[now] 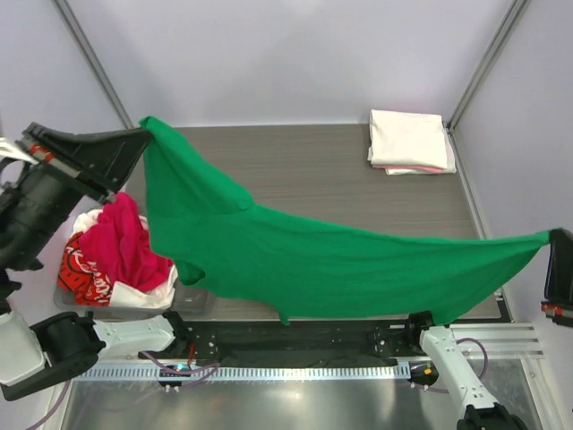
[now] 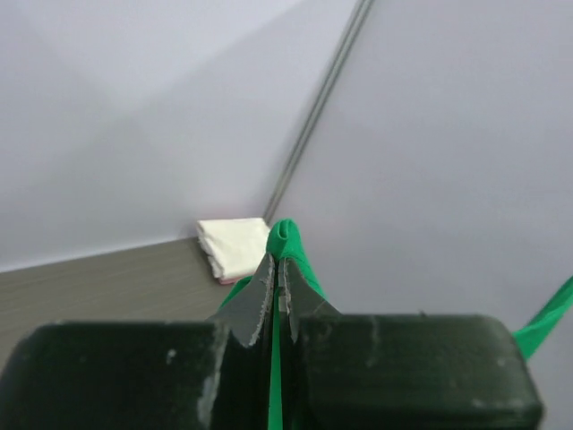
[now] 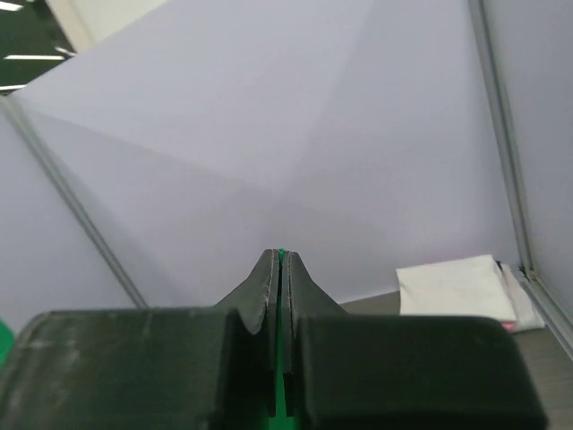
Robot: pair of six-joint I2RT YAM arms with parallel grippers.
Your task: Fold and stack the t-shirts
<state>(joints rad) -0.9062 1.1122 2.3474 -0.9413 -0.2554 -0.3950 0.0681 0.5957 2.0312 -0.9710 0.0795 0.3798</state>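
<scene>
A bright green t-shirt (image 1: 313, 260) hangs stretched in the air across the table, held at both ends. At the upper left my left gripper (image 1: 143, 133) is shut on one corner; green cloth (image 2: 285, 240) sticks out past its tips. My right gripper (image 1: 551, 240) is shut on the other end at the right edge, with a thin green strip (image 3: 281, 255) between its pads. A folded stack of cream-white and pink t-shirts (image 1: 409, 141) lies at the back right. Magenta-red, white and printed red t-shirts (image 1: 116, 251) are heaped at the left.
The heap sits in a clear plastic bin (image 1: 107, 309) at the table's near left. The dark wood tabletop (image 1: 313, 170) runs between white walls with metal corner posts (image 1: 483, 63). The arm bases stand along the near rail (image 1: 295, 369).
</scene>
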